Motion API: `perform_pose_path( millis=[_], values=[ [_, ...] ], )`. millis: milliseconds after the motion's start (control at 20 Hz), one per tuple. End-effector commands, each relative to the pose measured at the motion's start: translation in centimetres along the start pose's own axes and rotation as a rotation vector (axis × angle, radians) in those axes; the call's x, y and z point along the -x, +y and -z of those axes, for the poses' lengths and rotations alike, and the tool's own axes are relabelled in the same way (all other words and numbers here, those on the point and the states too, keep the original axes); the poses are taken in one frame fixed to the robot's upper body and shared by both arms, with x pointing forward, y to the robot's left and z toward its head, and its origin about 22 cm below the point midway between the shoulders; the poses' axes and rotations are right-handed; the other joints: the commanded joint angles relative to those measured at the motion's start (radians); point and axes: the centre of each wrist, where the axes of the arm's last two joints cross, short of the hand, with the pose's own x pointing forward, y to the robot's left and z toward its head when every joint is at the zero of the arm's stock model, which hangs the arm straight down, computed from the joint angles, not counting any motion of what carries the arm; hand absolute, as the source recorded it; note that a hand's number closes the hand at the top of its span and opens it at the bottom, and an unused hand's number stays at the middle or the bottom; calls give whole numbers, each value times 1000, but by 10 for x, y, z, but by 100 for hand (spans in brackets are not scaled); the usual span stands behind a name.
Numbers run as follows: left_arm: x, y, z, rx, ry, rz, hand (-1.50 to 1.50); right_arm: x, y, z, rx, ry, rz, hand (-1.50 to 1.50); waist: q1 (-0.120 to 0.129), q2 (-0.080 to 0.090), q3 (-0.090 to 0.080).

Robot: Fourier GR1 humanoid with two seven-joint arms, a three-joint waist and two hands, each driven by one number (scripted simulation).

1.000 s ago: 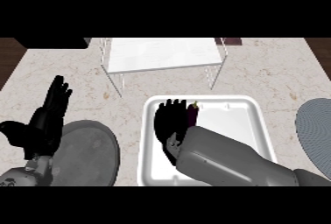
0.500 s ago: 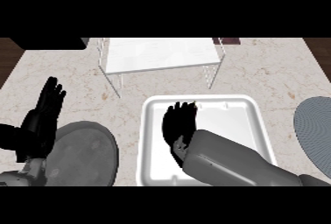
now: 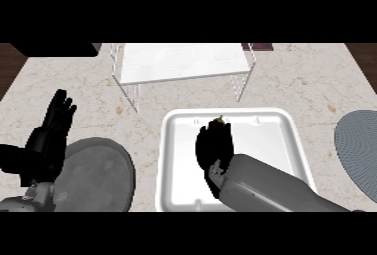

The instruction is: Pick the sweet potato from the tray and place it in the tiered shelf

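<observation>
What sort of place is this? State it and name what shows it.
Most likely a kitchen counter: a pale marbled countertop carries a white tiered shelf on wire legs, a white tray under the right robot hand, and a grey round plate at the left.

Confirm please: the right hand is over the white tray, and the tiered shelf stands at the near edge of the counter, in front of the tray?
Not quite. The right hand is over the white tray, but the head view shows the tiered shelf behind the tray, toward the counter's far edge.
</observation>
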Motion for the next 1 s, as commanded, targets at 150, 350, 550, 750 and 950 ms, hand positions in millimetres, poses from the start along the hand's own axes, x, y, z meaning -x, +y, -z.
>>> perform_pose_path(
  millis=[150, 350, 550, 750, 950],
  values=[
    [-15, 8, 5, 8, 15, -5, 0, 1, 24, -3, 8, 156, -29, -150, 6, 3, 1],
    [-6, 13, 0, 9, -10, -1, 0, 11, 43, -7, 15, 133, -37, -150, 5, 3, 1],
    [-15, -5, 20, 9, -2, -20, 0, 5, 33, 17, -5, 150, -14, -150, 7, 8, 1],
    [-4, 6, 14, -15, -1, 7, 0, 17, 57, 9, -60, 162, -33, -150, 0, 5, 0],
    [-7, 3, 12, 2, -5, -3, 0, 6, 56, 13, -83, 130, -60, 150, 9, 6, 0]
  ],
)
